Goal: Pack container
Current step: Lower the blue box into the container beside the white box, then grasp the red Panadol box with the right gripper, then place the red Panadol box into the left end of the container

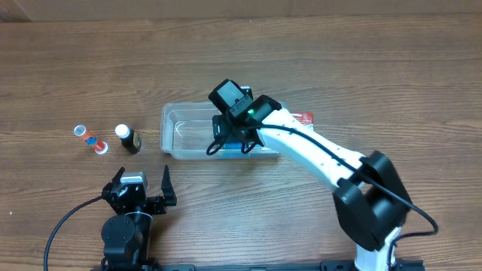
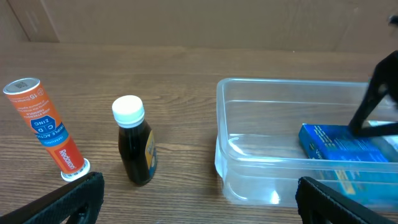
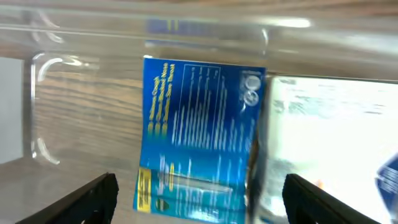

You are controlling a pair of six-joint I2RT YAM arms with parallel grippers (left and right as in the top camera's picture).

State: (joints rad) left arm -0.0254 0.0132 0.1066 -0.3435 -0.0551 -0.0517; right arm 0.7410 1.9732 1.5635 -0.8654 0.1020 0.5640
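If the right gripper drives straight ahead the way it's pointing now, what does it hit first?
Most likely the blue box lying in the container. The right gripper points straight at it in the wrist view, open to either side. The gap to it is unclear.

On my screens, a wooden table (image 1: 376,68) with brown, streaky grain fills nearly the whole overhead view. In the left wrist view, a plain tan board (image 2: 186,22), cardboard by the look of it, stands behind the table's far edge, with a slanting crease near its left end. The light is soft and even, and I see only faint shadows on the wood.
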